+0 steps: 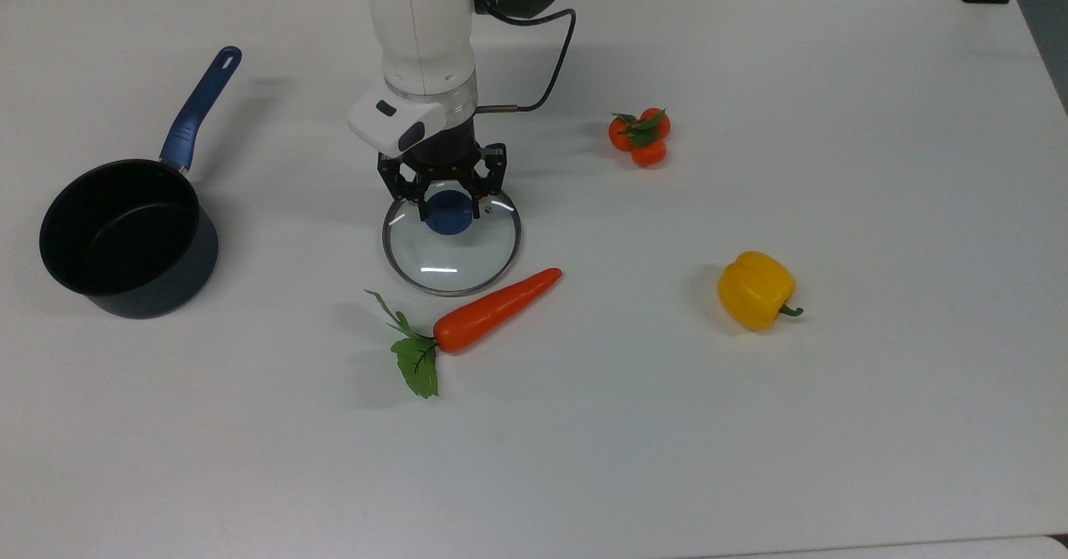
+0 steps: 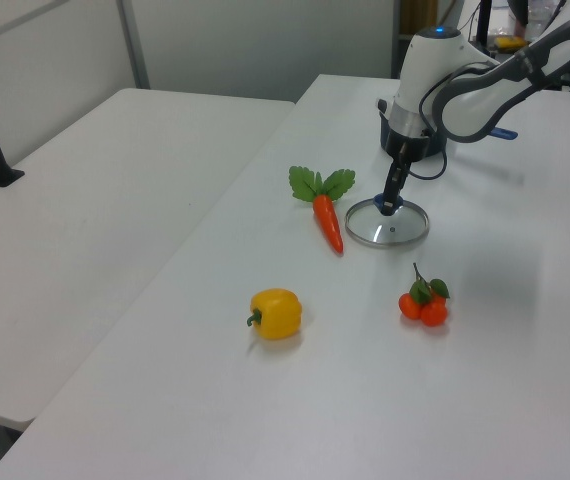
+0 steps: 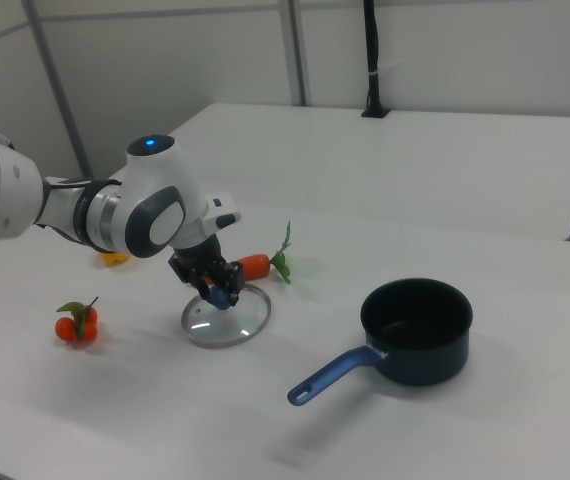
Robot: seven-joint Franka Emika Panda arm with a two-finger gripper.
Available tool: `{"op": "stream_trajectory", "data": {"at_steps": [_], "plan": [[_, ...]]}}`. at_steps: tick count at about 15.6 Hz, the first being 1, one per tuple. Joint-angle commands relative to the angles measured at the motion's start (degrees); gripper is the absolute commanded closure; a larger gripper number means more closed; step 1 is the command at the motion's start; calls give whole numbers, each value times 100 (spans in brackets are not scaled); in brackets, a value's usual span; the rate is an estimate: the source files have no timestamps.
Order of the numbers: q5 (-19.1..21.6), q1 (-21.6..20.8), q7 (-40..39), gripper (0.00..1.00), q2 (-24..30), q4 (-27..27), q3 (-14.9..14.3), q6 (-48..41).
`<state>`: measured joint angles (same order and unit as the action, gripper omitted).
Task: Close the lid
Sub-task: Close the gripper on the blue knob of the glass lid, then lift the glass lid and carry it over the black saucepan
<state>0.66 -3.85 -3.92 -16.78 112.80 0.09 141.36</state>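
The lid lies flat on the white table, near the middle of the table in the top view. It is clear glass with a metal rim, and its blue knob stands in the centre. The gripper is directly above the knob and points straight down. Its jaws are closed in on the knob, one finger on each side, and they appear to touch it; the gap between them is as wide as the knob. The lid itself rests on the table. In the right view the gripper stands at the knob over the lid, and in the left view the gripper comes down to the centre of the lid.

The pot is dark, has a blue handle, and stands open at the top view's left, well apart from the lid. In the right view the pot is at the right view's right of the lid.

A carrot with green leaves lies just beside the lid's rim, on the lower side in the top view. A bunch of small tomatoes lies at the top view's right of the gripper. A yellow pepper lies farther to the top view's right, well apart from the lid.
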Motion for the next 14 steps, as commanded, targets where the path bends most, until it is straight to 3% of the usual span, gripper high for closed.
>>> {"op": "stream_trajectory", "data": {"at_steps": [1, 4, 7, 11, 14], "plan": [[180, 25, 154, 62, 280, 23, 26, 58], [180, 42, 295, 62, 500, -213, 9, -572], [136, 261, 331, 62, 623, -810, -35, -1408], [22, 884, 261, 62, 562, -1627, -35, -1989], [-460, 1333, -11, 61, 448, -1910, -35, -2034]]}}
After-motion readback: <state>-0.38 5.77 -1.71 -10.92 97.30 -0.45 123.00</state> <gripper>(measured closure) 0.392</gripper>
